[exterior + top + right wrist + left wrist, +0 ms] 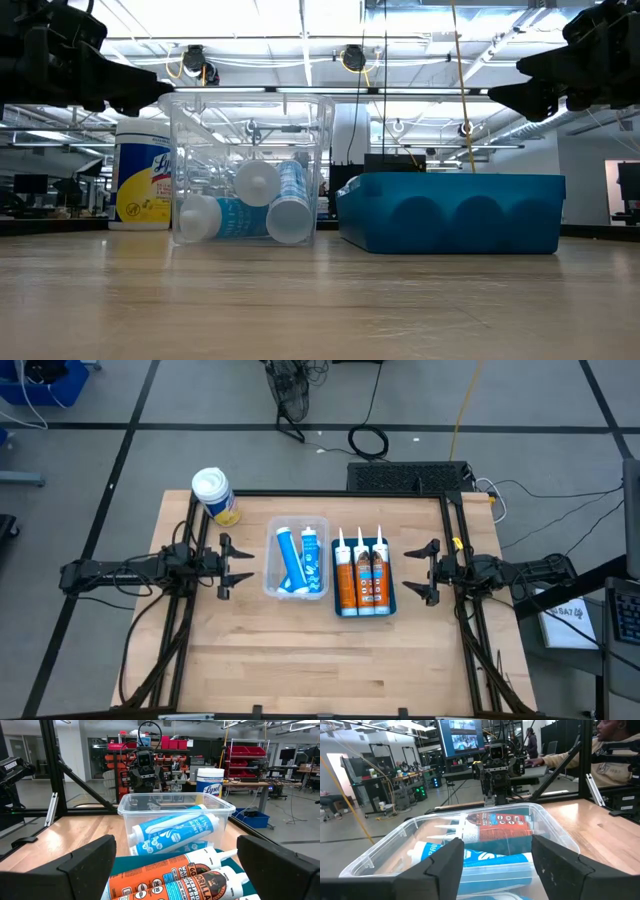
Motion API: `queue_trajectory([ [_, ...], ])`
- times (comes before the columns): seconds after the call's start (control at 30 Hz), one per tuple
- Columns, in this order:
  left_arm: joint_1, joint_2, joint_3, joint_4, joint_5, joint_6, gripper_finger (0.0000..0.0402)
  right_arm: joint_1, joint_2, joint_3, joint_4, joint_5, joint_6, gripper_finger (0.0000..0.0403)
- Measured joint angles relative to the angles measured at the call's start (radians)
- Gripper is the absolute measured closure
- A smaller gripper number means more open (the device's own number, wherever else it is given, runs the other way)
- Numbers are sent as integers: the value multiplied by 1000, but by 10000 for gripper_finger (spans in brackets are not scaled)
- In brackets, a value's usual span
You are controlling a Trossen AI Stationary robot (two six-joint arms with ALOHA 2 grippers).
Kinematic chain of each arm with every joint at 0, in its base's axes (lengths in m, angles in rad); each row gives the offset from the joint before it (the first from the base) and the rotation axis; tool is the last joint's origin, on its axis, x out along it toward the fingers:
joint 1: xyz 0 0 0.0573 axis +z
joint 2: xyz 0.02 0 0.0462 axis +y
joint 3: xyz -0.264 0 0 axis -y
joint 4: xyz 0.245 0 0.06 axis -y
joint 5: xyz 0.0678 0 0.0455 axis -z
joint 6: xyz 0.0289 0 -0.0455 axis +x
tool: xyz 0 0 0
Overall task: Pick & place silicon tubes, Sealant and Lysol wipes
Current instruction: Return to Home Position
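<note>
Item: left gripper (240, 566), fingers part open with nothing between them, hanging level above the light wooden table (300, 660) and aimed inward. This reads as a rest pose, clear of the containers so nothing is knocked. Directly ahead of its fingertips, just beside them, is the clear plastic rectangular bin (267, 570). It holds the slim blue silicone tubes (291, 563), laid lengthwise and loosely overlapped, probably dropped in rather than arranged. Item: right gripper (410, 571), jaws wide open and empty, facing the left one across both containers. Immediately before its tips is the shallow blue plastic bin (450, 213), which carries three orange sealant cartridges with white nozzles (361, 582). They lie side by side with nozzles pointing toward the far edge, a snug fit that keeps them from rolling. Item: the Lysol wipes (214, 496), an upright cylindrical canister with a round white lid and yellow label. It stands on the bare table beyond the left gripper, toward the far edge, off the clear bin's far corner and in neither bin — so by judgement it is the one piece not yet placed. Being nearest the left gripper, it would likely fall to that arm, and its width calls for a jaw opened wider than it stands now.
</note>
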Motion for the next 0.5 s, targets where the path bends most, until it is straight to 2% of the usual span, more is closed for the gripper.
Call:
queue_trajectory([
  [0.5, 0, 0, 0, 0, 0, 0, 183, 0, 0, 0, 0, 0, 0, 12],
])
